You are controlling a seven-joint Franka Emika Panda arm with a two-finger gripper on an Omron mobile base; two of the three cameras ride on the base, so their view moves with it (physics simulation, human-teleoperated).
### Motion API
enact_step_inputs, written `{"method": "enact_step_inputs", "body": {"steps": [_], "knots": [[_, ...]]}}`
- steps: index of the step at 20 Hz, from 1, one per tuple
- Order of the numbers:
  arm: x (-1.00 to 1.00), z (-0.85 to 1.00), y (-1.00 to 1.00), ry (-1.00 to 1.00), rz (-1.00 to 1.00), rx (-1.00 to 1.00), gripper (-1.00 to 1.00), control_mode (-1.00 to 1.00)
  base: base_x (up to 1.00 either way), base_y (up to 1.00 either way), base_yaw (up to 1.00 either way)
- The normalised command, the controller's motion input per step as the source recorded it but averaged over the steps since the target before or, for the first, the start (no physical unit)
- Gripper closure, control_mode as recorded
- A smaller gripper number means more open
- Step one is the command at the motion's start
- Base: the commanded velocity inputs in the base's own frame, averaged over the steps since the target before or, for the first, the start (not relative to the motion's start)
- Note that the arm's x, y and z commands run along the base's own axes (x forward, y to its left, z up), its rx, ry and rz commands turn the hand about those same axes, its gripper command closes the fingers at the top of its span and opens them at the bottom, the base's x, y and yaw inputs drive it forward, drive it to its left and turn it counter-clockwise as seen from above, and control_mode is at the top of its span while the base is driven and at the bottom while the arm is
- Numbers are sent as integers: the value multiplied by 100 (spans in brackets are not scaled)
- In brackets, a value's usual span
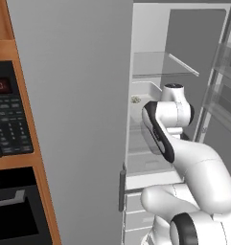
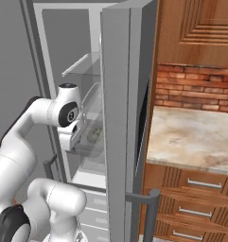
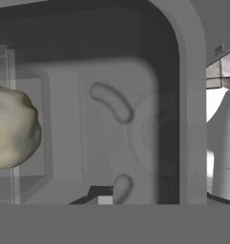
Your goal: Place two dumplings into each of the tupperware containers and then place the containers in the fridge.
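the arm reaches into the open fridge (image 1: 150, 28), its hand low over a glass shelf. in the hand view a dark grey tupperware container (image 3: 185, 95) sits right under the camera, its rounded rim curving from 12 o'clock down the 3 o'clock side, and one dumpling (image 3: 11, 126) lies inside it at 9 o'clock. in the right base view the same tray (image 2: 92, 142) sits on the shelf just beside the hand, with a pale lump in it. in the left base view a pale bin shape shows inside the fridge at 10 o'clock from the wrist, a small speck at its rim.

the gripper (image 3: 104, 198) shows as one small dark tip at 6 o'clock; i cannot tell how far apart the jaws stand, and the grey container's rim appears clamped between them.

judging by this, the step in hand is setting the grey tray down in the fridge and letting go. the next move calls for a straight pull back from the shelf, without nudging the tray's rim or catching the shelf above.
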Motion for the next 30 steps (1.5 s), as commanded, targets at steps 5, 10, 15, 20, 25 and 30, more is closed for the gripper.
{"method": "enact_step_inputs", "body": {"steps": [5,10,15,20,25,30], "knots": [[0,0,0,0,0,0,100,100,0,0,0],[-64,10,-9,-26,0,0,100,-100,0,0,0],[-40,62,0,-28,-1,0,100,-100,0,0,0],[6,82,-26,-14,2,1,100,-100,0,0,0],[23,64,-3,0,2,0,100,-100,0,0,0],[25,46,0,-4,0,2,100,-100,0,0,0]]}}
